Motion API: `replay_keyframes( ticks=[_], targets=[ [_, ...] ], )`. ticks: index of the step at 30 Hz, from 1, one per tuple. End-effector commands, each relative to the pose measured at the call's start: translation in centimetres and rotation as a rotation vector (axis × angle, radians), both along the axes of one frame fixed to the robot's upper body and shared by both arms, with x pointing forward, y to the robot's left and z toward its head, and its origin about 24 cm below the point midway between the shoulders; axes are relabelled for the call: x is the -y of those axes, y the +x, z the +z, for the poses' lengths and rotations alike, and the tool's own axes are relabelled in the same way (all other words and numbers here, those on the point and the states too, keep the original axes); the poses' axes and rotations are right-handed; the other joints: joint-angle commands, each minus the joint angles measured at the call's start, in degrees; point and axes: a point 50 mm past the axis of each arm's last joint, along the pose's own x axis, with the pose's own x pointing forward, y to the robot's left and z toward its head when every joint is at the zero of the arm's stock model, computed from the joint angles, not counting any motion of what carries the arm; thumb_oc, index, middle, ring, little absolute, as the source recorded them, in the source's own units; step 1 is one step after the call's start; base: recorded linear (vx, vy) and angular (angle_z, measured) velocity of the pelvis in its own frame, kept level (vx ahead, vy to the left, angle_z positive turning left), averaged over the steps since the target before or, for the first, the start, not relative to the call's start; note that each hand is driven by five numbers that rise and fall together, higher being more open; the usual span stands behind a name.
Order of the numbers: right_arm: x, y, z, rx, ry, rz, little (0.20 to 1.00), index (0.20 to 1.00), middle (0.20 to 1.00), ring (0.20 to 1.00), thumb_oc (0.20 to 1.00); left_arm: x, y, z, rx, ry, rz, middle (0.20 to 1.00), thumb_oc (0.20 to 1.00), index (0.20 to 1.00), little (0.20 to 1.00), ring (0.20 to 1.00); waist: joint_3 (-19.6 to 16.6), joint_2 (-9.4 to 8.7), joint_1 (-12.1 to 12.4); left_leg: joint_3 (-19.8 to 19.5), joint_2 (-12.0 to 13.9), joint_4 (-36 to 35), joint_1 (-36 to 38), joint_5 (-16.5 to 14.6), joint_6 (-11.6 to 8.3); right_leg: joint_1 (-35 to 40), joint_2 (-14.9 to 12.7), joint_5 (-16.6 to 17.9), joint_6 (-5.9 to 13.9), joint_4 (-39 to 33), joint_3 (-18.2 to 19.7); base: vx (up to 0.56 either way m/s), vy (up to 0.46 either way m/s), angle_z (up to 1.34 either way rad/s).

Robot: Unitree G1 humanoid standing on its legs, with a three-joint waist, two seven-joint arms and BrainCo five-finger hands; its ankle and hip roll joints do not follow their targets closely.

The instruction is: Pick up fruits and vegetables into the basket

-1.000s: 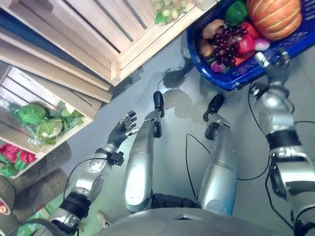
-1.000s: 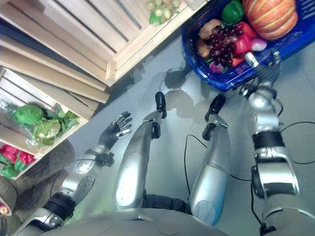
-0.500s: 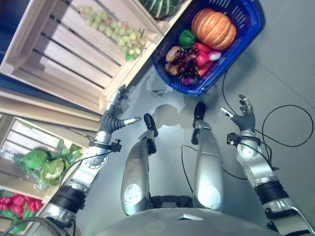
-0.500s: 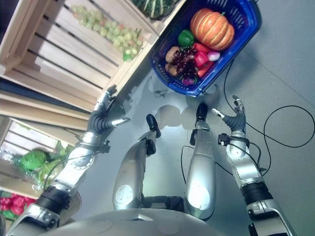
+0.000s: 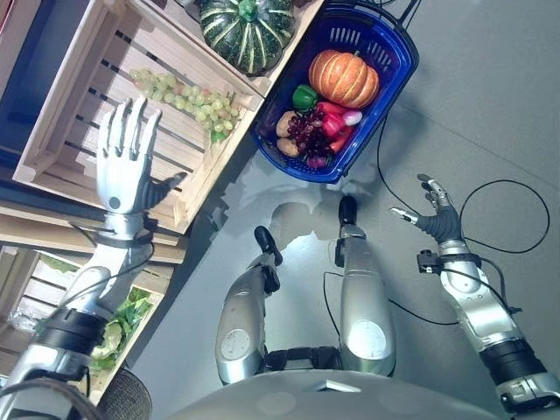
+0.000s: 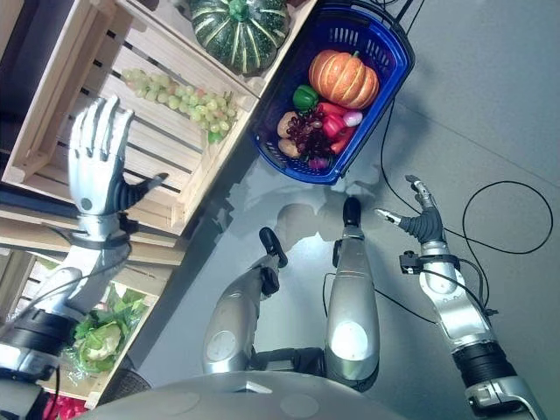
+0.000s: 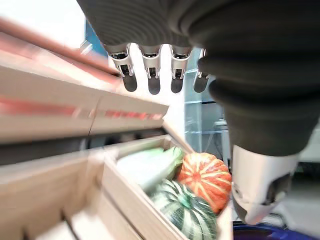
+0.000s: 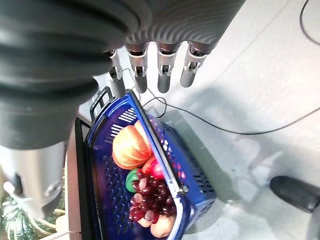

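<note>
Left eye view: blue basket (image 5: 391,63) sits on the grey floor (image 5: 490,114), just beside the corner of a wooden crate (image 5: 66,131). Inside it: orange pumpkin (image 5: 344,78), green pepper (image 5: 304,96), dark grapes (image 5: 305,136), red peppers (image 5: 332,118), a potato (image 5: 286,123) and some brownish veg at the near end.

Left hand (image 5: 122,162) is raised over the slatted crate, fingers straight and spread, thumb out to the side, holding nothing. Green grapes (image 5: 188,101) lie on the slats just past its fingertips, not touching. A striped green squash (image 5: 246,31) sits in the next crate compartment, near the basket.

Right hand (image 5: 433,210) hangs over bare floor, well apart from the basket, fingers relaxed & empty. Leafy greens (image 6: 98,337) show in a lower crate by the left arm.
</note>
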Motion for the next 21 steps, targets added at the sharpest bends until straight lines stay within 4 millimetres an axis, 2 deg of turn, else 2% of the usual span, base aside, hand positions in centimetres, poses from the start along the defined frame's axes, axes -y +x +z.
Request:
replay_keyframes(
  ticks=[1,11,12,21],
  targets=[
    [0.0,-1.0,1.5,0.05,-0.025,0.045,1.0,1.0,1.0,1.0,1.0,-2.0,0.1,0.1,0.01,0.155,0.152,1.0,1.0,1.0,1.0,1.0,-1.87,-0.76,-3.02,-2.38,1.74,8.09,-5.12,-4.72,-1.75,0.73,-4.18,-4.87,5.38,3.18,-0.4,0.04,0.099,-0.17],
    [-0.8,0.0,3.3,0.093,-0.096,0.124,1.0,1.0,1.0,1.0,1.0,-3.8,3.8,1.1,-0.154,0.342,0.334,1.0,1.0,1.0,1.0,1.0,-1.87,0.75,-6.62,-0.43,1.96,9.98,-9.14,-4.95,-2.01,-4.78,-3.17,-5.15,5.11,4.76,2.84,0.04,0.078,-0.15],
    [-1.0,0.1,3.2,0.09,-0.097,0.13,1.0,1.0,1.0,1.0,1.0,-3.9,4.0,0.7,-0.182,0.353,0.346,1.0,1.0,1.0,1.0,1.0,-1.87,0.83,-6.86,-0.9,1.99,10.64,-8.77,-6.37,-2.54,-4.55,-3.0,-6.69,5.54,5.6,3.31,0.1,0.066,-0.07],
    [-1.5,0.4,3.8,0.117,-0.089,0.159,1.0,1.0,1.0,1.0,1.0,-6.0,5.3,-0.4,-0.353,0.173,0.415,1.0,1.0,1.0,1.0,1.0,-1.87,0.69,-8.29,-0.33,2.49,13.58,-14.05,-7.08,-2.4,-10.24,-1.8,-7.44,5.05,8.3,4.98,0.02,0.025,-0.11]
  ],
)
